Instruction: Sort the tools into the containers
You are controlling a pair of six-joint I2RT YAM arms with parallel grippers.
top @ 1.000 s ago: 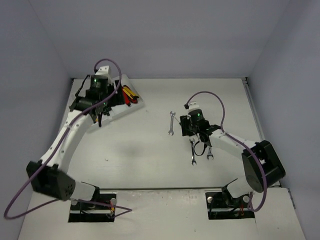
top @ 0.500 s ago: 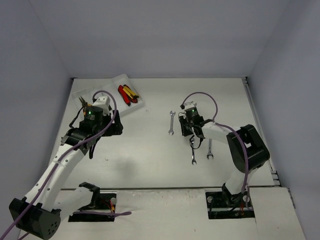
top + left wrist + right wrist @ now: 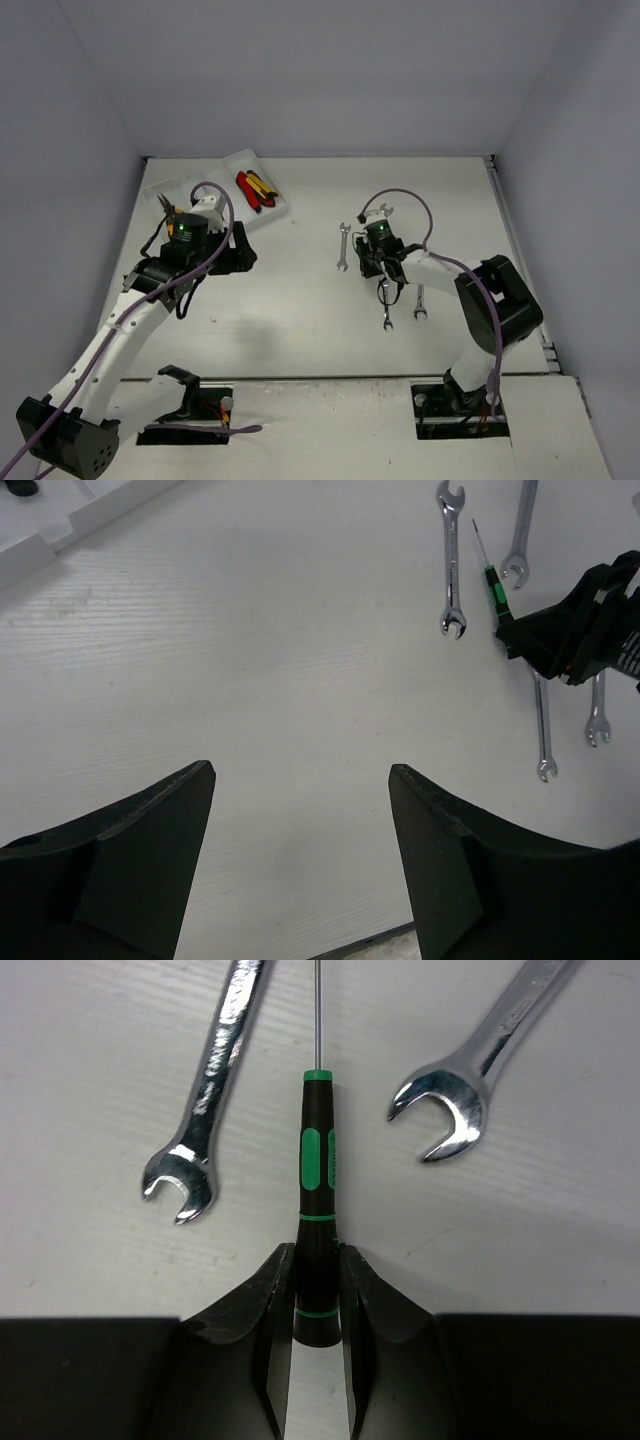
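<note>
Lying flat on the desk (image 3: pixel 250 660), the screwdriver (image 3: pixel 317 1190) has the rear of its green-black handle pinched between the fingers of the right end effector (image 3: pixel 316 1260), which is closed on it. A wrench (image 3: pixel 215 1080) lies just beside the screwdriver's shaft on one side and a second wrench (image 3: pixel 480 1070) on the other; neither touches it. Well apart from the screwdriver, the tray (image 3: pixel 232 165) holds red and yellow tools (image 3: pixel 256 187) in one compartment. Between the screwdriver and the tray, the left end effector (image 3: pixel 300 770) hangs over bare desk, wide open and holding nothing.
</note>
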